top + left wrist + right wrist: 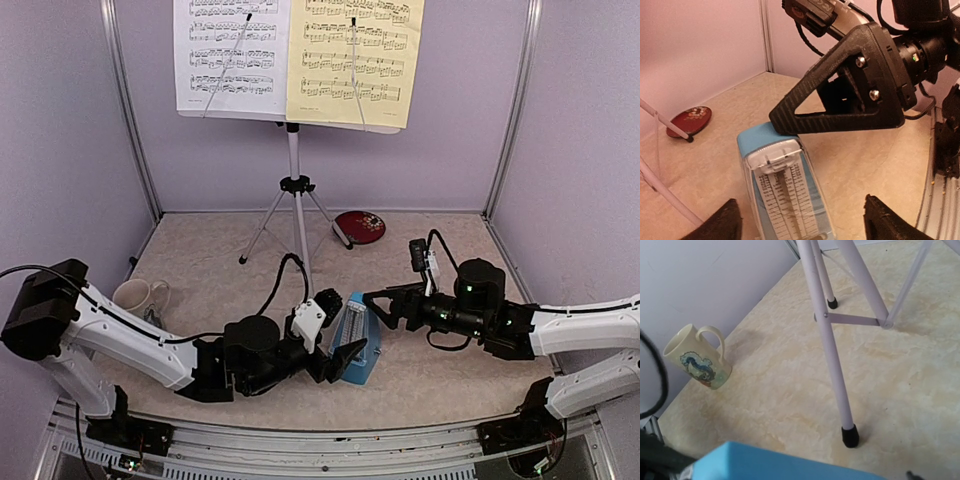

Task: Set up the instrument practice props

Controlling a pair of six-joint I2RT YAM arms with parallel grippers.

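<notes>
- Lilac walls box in a beige mottled table (pixel 200 260). At the back, the music stand (pixel 293 150) on its silver legs carries a white sheet (pixel 232 55) and a yellow sheet (pixel 355 60) side by side.
- From where I stand, the blue metronome (pixel 785 185) sits at the near middle of the table, just in front of the stand's nearest leg, with an arm on either side.
- The left gripper (pixel 805 222) reaches in from the left with its jaws apart. One finger lies on each side of the metronome's lower body, and bare table shows between the body and one finger, so nothing is clamped.
- The right gripper (pixel 380 310) comes from the right with its jaws spread wide. The tip of one of its fingers (pixel 840 95) rests against the blue top edge. I cannot tell whether the other finger touches.
- A patterned mug (pixel 697 357) stands by the left wall, well apart from both grippers.
- A red plate (pixel 360 227) lies by the back wall, just right of the stand's legs.
</notes>
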